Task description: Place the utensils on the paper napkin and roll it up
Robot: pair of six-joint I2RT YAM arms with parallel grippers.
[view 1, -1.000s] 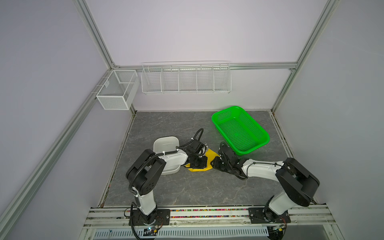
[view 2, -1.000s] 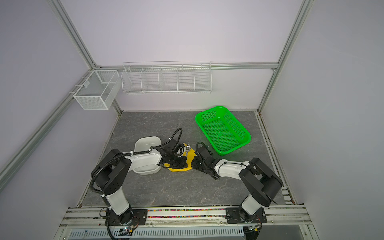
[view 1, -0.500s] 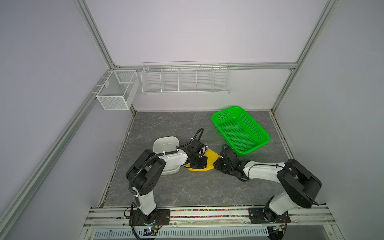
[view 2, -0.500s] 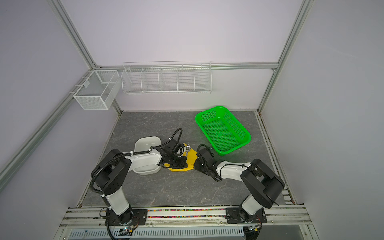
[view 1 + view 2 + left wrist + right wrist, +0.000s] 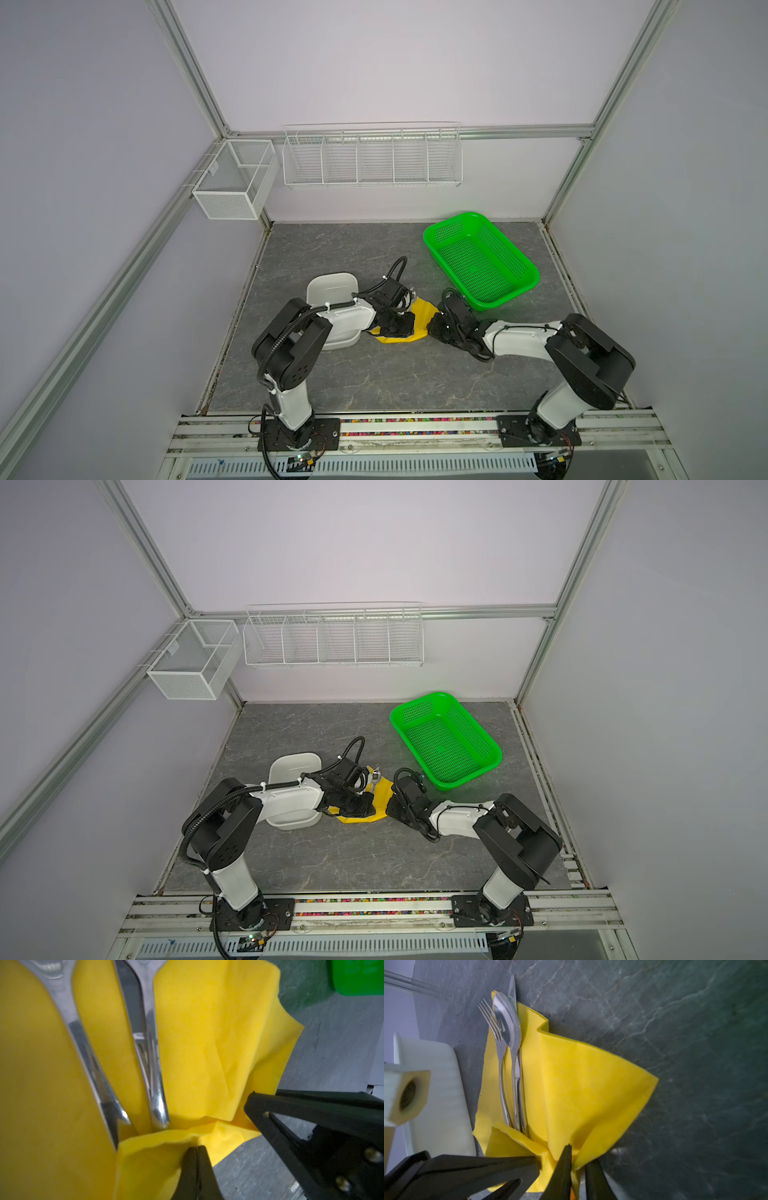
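Note:
The yellow paper napkin (image 5: 581,1084) lies on the grey table between both arms, its near end bunched up and its side raised. On it lie the utensils side by side: a fork (image 5: 501,1053), a spoon (image 5: 508,1018) and a knife tip (image 5: 512,989), with the handles (image 5: 149,1053) tucked into the fold. My left gripper (image 5: 196,1148) is shut on the napkin's near edge. My right gripper (image 5: 579,1154) straddles a raised fold beside it, its jaws a narrow gap apart. In both top views the napkin (image 5: 424,309) (image 5: 384,789) shows between the two wrists.
A green basket (image 5: 482,259) stands just behind the right wrist. A white tray (image 5: 332,286) sits under the left forearm, next to the napkin. A wire rack (image 5: 372,156) hangs on the back wall and a mesh box (image 5: 235,178) on the left wall.
The right gripper has shifted slightly at the napkin's right side. The left arm has held still with its grip on the napkin.

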